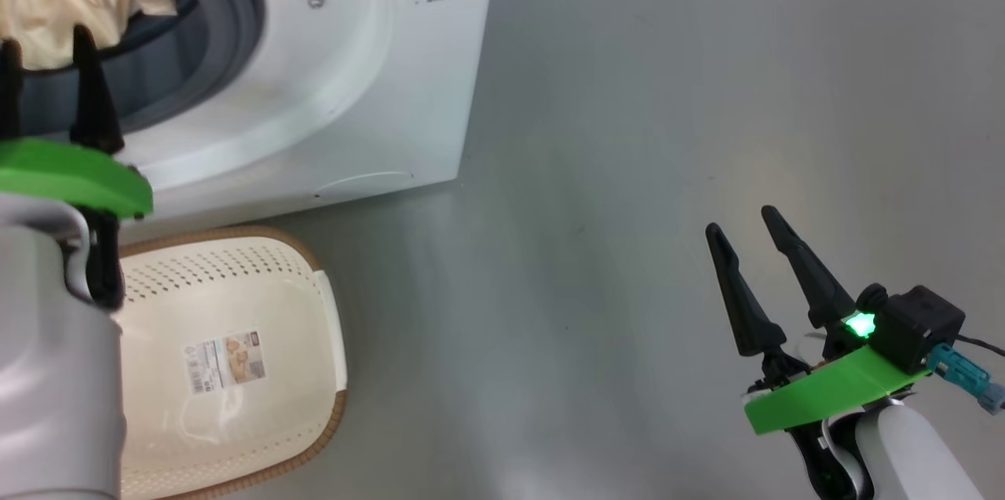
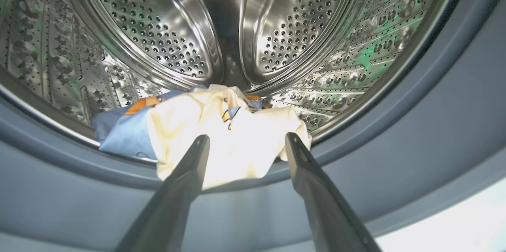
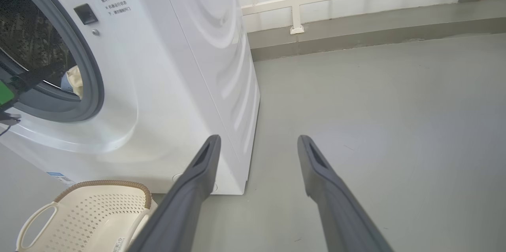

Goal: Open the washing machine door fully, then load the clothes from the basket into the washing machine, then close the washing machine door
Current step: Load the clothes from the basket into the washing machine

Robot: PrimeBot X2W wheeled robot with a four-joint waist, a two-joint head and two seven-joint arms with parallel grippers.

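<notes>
Just beyond the left jaws, spread wide and empty, lie the clothes (image 2: 237, 137).

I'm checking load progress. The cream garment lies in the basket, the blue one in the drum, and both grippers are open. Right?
One error: the cream garment lies in the drum against the blue garment, as the left wrist view shows; the basket holds no clothes. The left gripper and right gripper are open, as you said.
</notes>
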